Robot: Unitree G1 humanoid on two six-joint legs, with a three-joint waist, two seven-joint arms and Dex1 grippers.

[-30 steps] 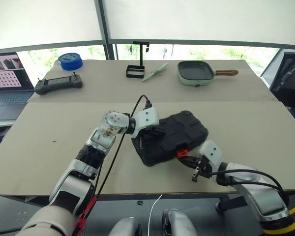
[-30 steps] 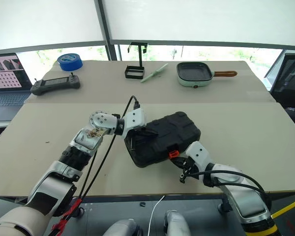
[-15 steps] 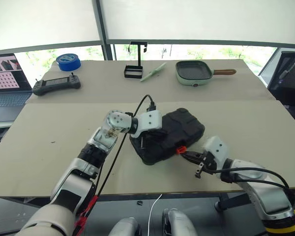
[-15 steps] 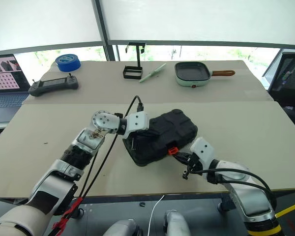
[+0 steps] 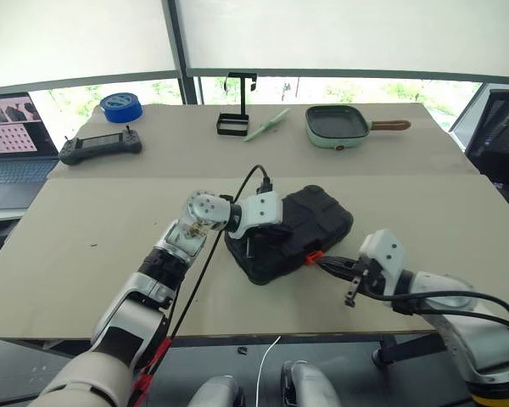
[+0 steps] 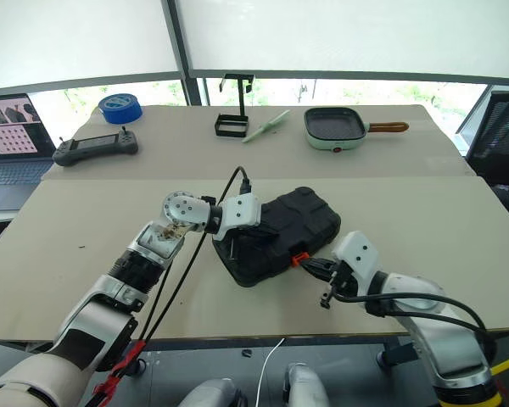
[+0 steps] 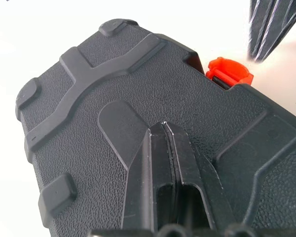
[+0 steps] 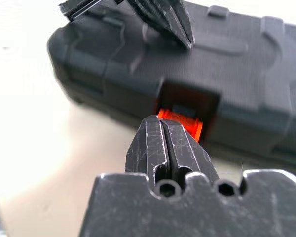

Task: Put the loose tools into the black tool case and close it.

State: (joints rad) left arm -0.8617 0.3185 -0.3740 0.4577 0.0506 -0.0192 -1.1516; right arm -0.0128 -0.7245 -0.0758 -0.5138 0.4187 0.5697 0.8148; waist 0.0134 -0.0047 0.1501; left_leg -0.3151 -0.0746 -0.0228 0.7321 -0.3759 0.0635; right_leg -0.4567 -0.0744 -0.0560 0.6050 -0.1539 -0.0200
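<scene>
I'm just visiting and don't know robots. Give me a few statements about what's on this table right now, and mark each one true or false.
1. The black tool case is shut. True.
2. The left gripper has its fingers spread wide. False: its fingers are closed together and rest on the case's lid.
3. The right gripper points its closed tips at the orange latch. True.
4. The blue tape roll lies on top of the case. False: it sits at the table's far left corner, beyond the black handheld controller.
5. The pale green pan holds a screwdriver. False: it looks empty.
</scene>
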